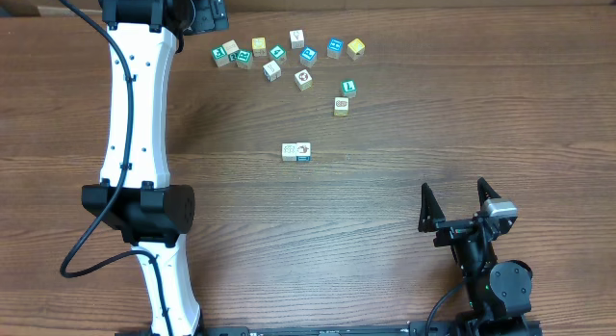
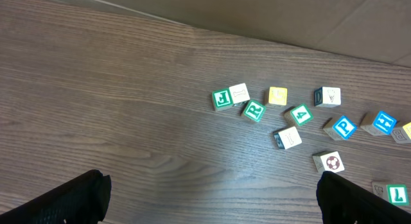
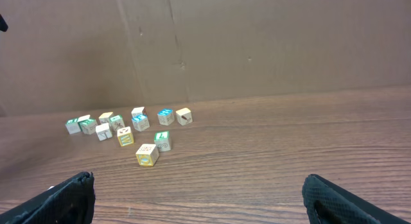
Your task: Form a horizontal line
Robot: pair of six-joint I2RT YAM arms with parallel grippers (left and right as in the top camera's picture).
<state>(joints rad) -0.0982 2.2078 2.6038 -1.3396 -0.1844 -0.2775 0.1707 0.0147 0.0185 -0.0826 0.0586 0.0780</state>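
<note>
Several small wooden letter blocks lie scattered at the far middle of the table [image 1: 296,57], with two blocks side by side [image 1: 296,152] nearer the centre. My left gripper [image 1: 206,14] is open and empty, just left of the cluster. In the left wrist view its open fingers [image 2: 212,205] hover over bare wood, with a green J block [image 2: 222,99], a green R block [image 2: 254,110] and a blue P block [image 2: 343,127] ahead. My right gripper [image 1: 458,197] is open and empty at the near right. The right wrist view [image 3: 202,201] shows the blocks [image 3: 146,154] far off.
The left arm's white links [image 1: 135,134] stretch from the front left to the far left of the wooden table [image 1: 433,134]. A cardboard wall [image 3: 257,44] stands behind the blocks.
</note>
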